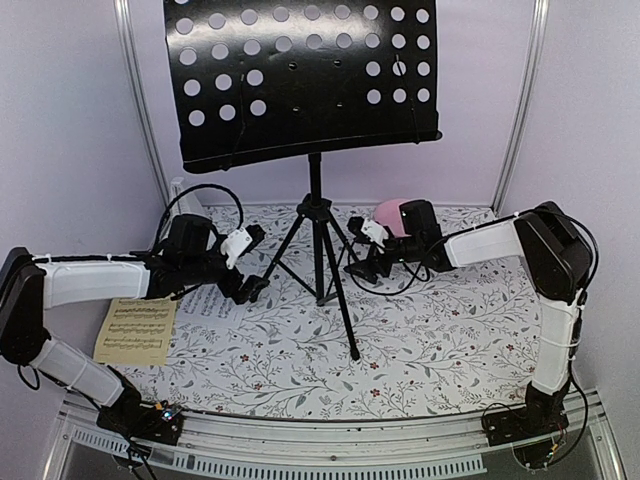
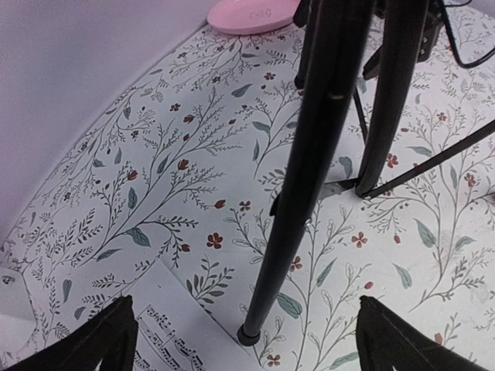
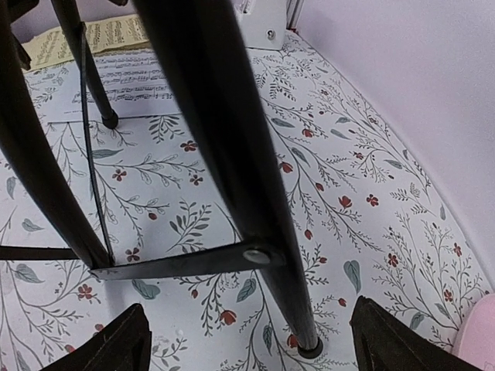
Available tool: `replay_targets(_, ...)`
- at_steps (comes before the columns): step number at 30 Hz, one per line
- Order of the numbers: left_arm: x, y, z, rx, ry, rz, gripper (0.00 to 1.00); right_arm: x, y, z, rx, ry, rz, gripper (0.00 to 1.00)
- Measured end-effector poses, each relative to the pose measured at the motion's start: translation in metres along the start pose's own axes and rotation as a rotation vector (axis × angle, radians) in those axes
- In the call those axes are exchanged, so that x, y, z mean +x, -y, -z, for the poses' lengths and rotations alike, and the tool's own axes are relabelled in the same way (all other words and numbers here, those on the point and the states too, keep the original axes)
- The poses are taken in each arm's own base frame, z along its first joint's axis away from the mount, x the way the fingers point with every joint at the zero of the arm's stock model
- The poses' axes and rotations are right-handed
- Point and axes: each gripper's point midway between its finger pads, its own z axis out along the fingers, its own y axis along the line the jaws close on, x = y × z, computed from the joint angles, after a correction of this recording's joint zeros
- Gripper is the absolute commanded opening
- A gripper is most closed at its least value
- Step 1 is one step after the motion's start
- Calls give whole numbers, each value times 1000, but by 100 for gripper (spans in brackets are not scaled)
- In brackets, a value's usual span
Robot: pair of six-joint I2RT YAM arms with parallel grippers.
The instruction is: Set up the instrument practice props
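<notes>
Music stand (image 1: 316, 215) upright mid-desk (image 1: 450, 340) on 3 legs. I see left fingers (image 2: 104, 348) and right fingers (image 3: 387, 340) each straddling 1 leg, spread wide, released. Yellowish sheet (image 1: 135, 330) and white sheet (image 1: 205, 300) lie at left.

**Music stand (image 1: 316, 200) mid-table (image 1: 450, 340), my two grippers either side of its legs**

I read the dial from the stand's post in the top view, with 12 toward the back wall. My left gripper (image 1: 255, 265) sits at 9 and my right gripper (image 1: 357, 250) at 3, both near the tripod legs. The plate (image 1: 385, 212) lies at 2, just behind my right gripper. The inner sheet-music page (image 1: 210, 300) lies at 9 below my left gripper, with one stand foot at its edge. The outer sheet-music page (image 1: 135, 330) lies at 8, farther left. The metronome (image 3: 259, 27) stands at 10, by the back-left corner.
</notes>
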Motion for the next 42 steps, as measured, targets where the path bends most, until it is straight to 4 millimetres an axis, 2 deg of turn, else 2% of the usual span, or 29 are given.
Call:
replay_targets(4, 3, 6, -2, -4, -5, 3, 99, 0, 8, -11, 5, 4, 41, 86)
replay_targets(7, -1, 10, -3, -18, 27, 0, 99, -4, 14, -16, 14, 15, 69, 77)
replay_targets(11, 5, 17, 6, -68, 80, -17, 99, -5, 17, -20, 19, 23, 91, 64)
replay_targets(15, 1, 16, 7, -105, 119, -64, 97, -6, 17, -21, 20, 24, 104, 56)
replay_targets(20, -4, 12, -15, -107, 103, -128, 85, -9, 19, -21, 26, 34, 120, 47)
replay_targets(22, 5, 15, -26, -94, 72, -141, 76, -9, 20, -21, 28, 36, 123, 41)
replay_targets(26, 9, 16, -44, -78, 45, -182, 63, -10, 22, -21, 38, 38, 127, 34)
replay_targets(30, 3, 15, -50, -89, 59, -210, 52, -8, 24, -20, 57, 31, 132, 27)
replay_targets(33, -4, 11, -53, -111, 74, -238, 44, 0, 24, -20, 74, 10, 132, 18)
replay_targets(36, -10, 7, -58, -134, 87, -269, 37, 7, 25, -19, 94, -10, 131, 2)
replay_targets(42, -6, 1, -69, -176, 78, -317, 27, 12, 30, -7, 156, -52, 148, 0)
